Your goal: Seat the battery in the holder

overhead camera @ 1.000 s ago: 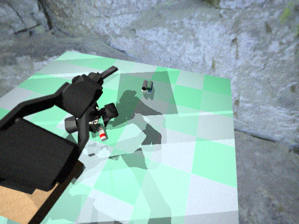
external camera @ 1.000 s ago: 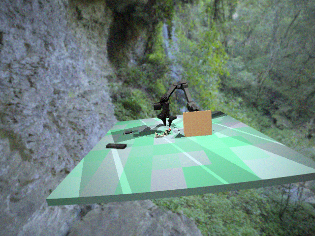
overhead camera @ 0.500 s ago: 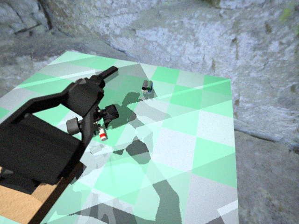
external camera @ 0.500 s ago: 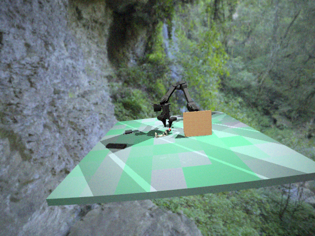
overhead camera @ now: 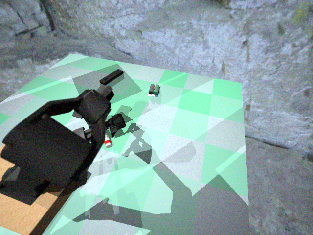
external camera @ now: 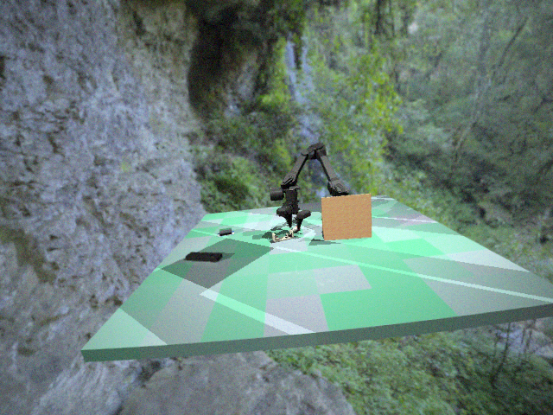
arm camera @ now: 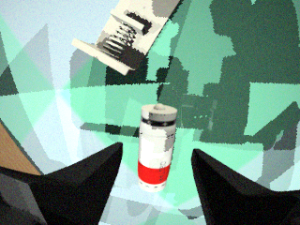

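Note:
The battery point(overhead camera: 107, 141) point(arm camera: 157, 145), white with a red band near its flat end and a dark ring near its terminal, is outside the holder. In the wrist view its terminal end points up the frame, toward the holder's side. The cream holder point(arm camera: 100, 55) point(external camera: 281, 239) is slanted at the top of that view, its coiled spring at the end nearer the battery; its far end is cut off, so the lip is not seen. My gripper point(arm camera: 157, 151) point(external camera: 294, 228) is partly open, one finger on each side of the battery, with gaps showing on both sides.
A black bar point(overhead camera: 112, 76) point(external camera: 203, 257) lies on the table beyond the arm. A dark cylinder point(overhead camera: 151, 89) and a green cylinder point(overhead camera: 156, 89) lie side by side farther back. An orange-brown block point(external camera: 346, 217) point(arm camera: 11, 152) stands beside the arm.

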`<state>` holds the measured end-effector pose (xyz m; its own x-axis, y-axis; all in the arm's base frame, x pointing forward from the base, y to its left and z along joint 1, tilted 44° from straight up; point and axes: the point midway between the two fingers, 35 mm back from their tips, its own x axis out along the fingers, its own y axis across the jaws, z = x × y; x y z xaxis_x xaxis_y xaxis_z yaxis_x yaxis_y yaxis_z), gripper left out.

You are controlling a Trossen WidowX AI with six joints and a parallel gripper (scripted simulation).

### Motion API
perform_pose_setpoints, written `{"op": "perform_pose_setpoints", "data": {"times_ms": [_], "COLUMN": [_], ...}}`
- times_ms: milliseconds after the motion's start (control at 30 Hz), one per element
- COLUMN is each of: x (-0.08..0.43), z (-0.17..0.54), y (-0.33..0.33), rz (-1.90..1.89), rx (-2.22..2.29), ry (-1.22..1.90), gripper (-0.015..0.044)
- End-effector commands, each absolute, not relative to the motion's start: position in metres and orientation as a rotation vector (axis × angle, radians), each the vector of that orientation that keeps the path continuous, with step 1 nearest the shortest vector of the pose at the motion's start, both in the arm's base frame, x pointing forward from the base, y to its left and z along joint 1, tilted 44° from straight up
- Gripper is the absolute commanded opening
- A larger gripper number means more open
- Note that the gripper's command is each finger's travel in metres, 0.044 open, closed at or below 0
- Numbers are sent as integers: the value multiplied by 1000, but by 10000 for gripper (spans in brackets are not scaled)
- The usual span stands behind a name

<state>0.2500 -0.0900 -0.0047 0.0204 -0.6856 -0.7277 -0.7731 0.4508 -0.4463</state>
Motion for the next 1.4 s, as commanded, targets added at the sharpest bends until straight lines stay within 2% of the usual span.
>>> {"op": "perform_pose_setpoints", "data": {"times_ms": [0, 200, 367, 533, 1100, 1367], "x": [248, 248, 248, 248, 248, 278], "z": [-10, -15, -15, -15, 21, 5], "y": [-95, -101, -101, -101, -65, -28], "rz": [113, 112, 112, 112, 112, -34], "rx": [-1278, -1280, -1280, -1280, -1275, -1124], "ry": [1705, 1705, 1705, 1705, 1703, 1666], "gripper": [248, 248, 117, 86, 86, 86]}}
